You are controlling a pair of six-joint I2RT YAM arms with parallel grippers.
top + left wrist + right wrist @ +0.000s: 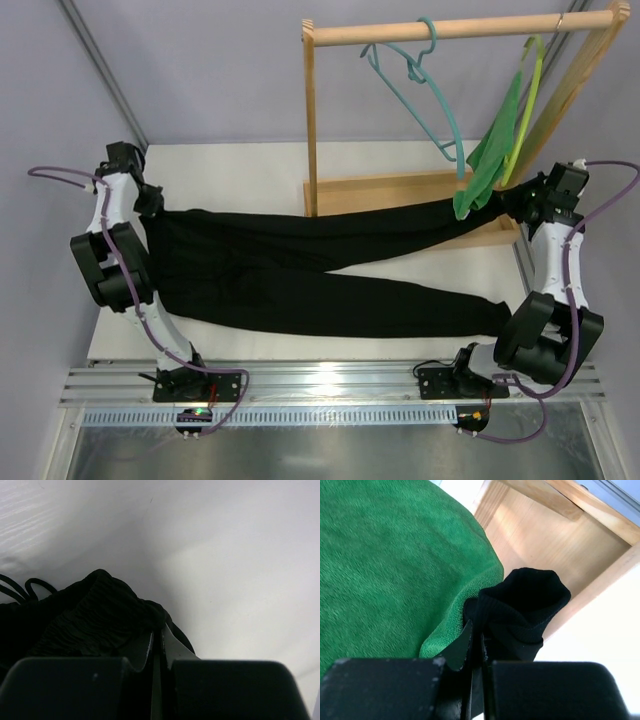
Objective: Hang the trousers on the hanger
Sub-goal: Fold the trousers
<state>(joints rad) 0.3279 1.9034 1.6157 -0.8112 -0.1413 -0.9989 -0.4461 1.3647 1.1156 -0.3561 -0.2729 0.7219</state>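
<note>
White table point(250, 165) under the trousers point(300, 270), waistband pinched in left fingers point(146, 651), one cuff pinched in right fingers point(464, 646).

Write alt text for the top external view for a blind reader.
Black trousers lie across a white table, the left end effector gripping the waistband, the right end effector one cuff. Behind, a wooden rack holds a teal hanger and a yellow-green hanger with green cloth.
</note>
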